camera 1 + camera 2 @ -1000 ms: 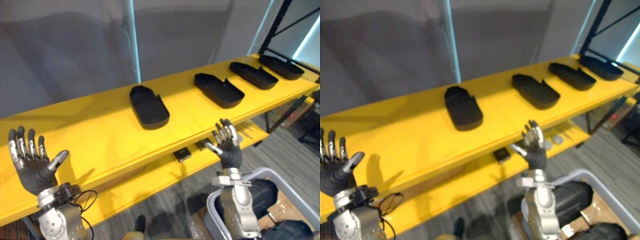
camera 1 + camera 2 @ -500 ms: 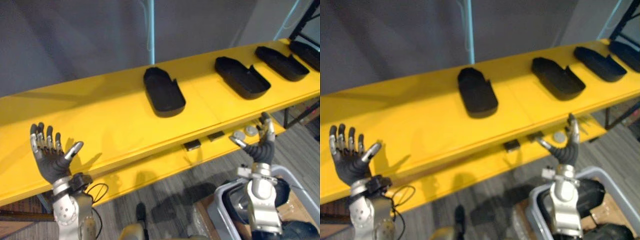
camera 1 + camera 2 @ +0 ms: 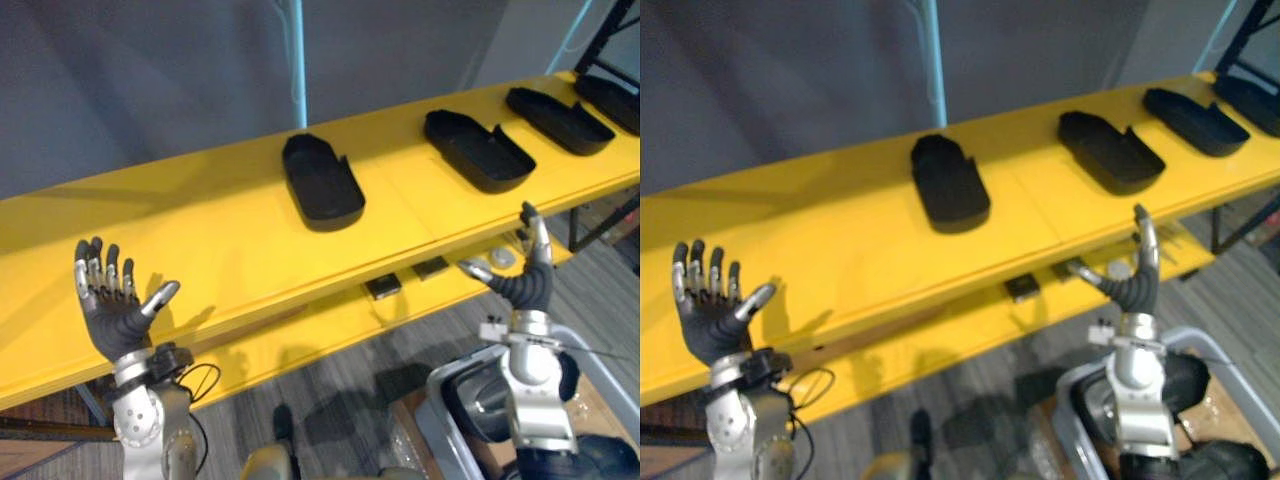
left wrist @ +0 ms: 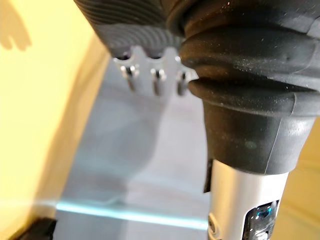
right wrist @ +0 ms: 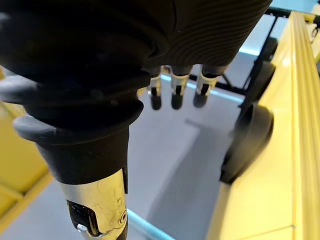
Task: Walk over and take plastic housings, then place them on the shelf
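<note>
Four black oval plastic housings (image 3: 322, 185) are recorded in a row on the top board of the yellow shelf (image 3: 200, 250). The left hand (image 3: 115, 320) and right hand (image 3: 525, 285) are raised before its edge, fingers spread, nothing held. A grey plastic bin (image 3: 432, 430) holding dark parts is noted below the right arm. The fetching step is judged in hand; a downward reach into the bin is called for.
</note>
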